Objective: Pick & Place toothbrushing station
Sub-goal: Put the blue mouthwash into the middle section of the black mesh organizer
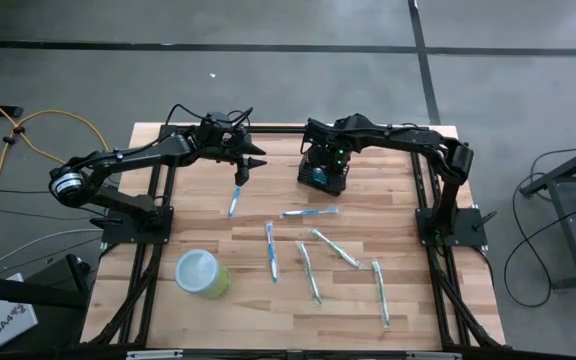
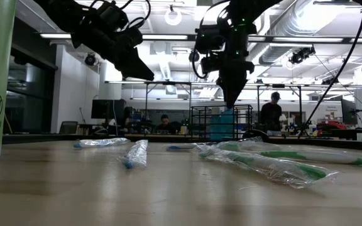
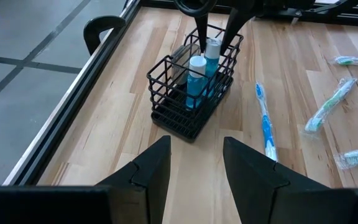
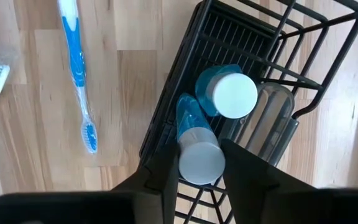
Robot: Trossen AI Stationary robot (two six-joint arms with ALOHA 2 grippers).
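From above, on the wooden table (image 1: 268,330), the toothbrushing station (image 1: 323,176) sits toward the far edge, a small black wire basket with blue tubes in it. Right gripper (image 1: 326,160) hangs directly over the station. Left gripper (image 1: 251,160) hovers beside the station, apart from it, over bare wood. A blue toothbrush (image 1: 235,200) lies near the left gripper. A second brush (image 1: 309,212) lies just in front of the station; further wrapped brushes are spread well in front of it. Light-green cup (image 1: 202,272) stands well away from the station, by the near edge.

Table-level view: station (image 2: 222,123) at the far side, the right gripper (image 2: 231,94) pointing down at its top. Left gripper (image 2: 140,69) is raised, tilted, clear of the table. Wrapped brushes (image 2: 269,164) lie nearer the camera than the station. People are at desks in the room behind.

Left wrist view: the left gripper (image 3: 196,163) is partly open, holding nothing. Station (image 3: 194,87) lies ahead with two blue white-capped tubes (image 3: 196,78) upright inside; the right arm's fingers (image 3: 201,25) reach down to the far tube.

Right wrist view: the right gripper (image 4: 194,165) is parted, its fingers straddling one capped tube (image 4: 199,160) in the station (image 4: 272,56). Whether they touch it I cannot tell. A second tube (image 4: 232,94) stands just beside the first.
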